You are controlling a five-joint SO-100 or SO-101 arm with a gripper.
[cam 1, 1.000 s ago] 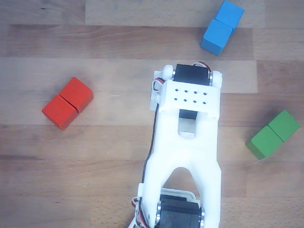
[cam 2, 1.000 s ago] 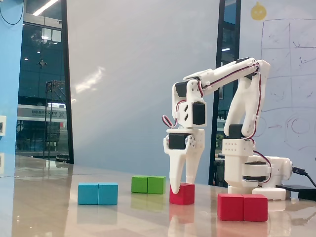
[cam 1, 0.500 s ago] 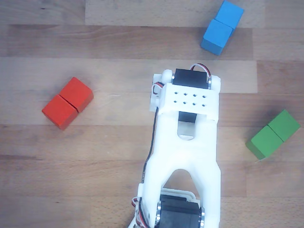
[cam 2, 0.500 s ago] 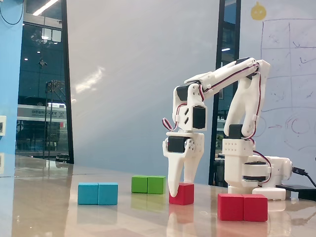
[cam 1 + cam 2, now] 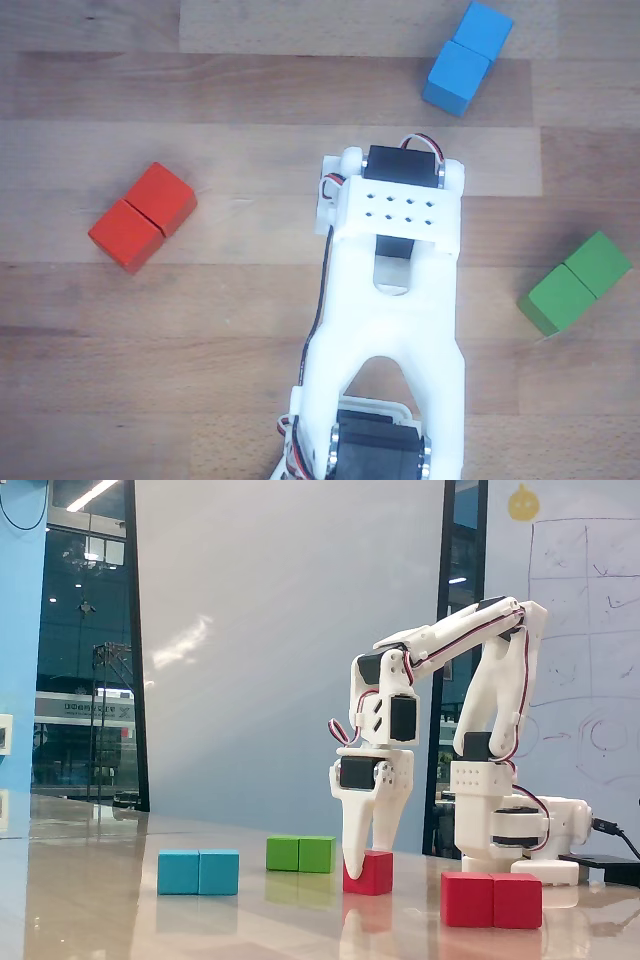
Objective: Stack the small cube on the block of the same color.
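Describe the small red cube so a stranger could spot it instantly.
In the fixed view, find the white arm and follow it down to its tool. The small cube sits on the table right at those tips. It is a single red cube, unlike the longer two-part red block nearby.

Small cube [image 5: 370, 872] hidden from me in other view, white arm body [image 5: 392, 300] covers it. Pincer [image 5: 362, 865] likewise unseen there, fingertips under arm. In fixed view, cube's left face partly behind pincer finger [image 5: 353, 850]; I cannot tell whether pincer grips cube or merely touches. Arm base cut off by bottom edge in other view. Blue block [image 5: 466, 57] nearly clipped by top edge there. Seam on block [image 5: 491, 899] faint in fixed view.
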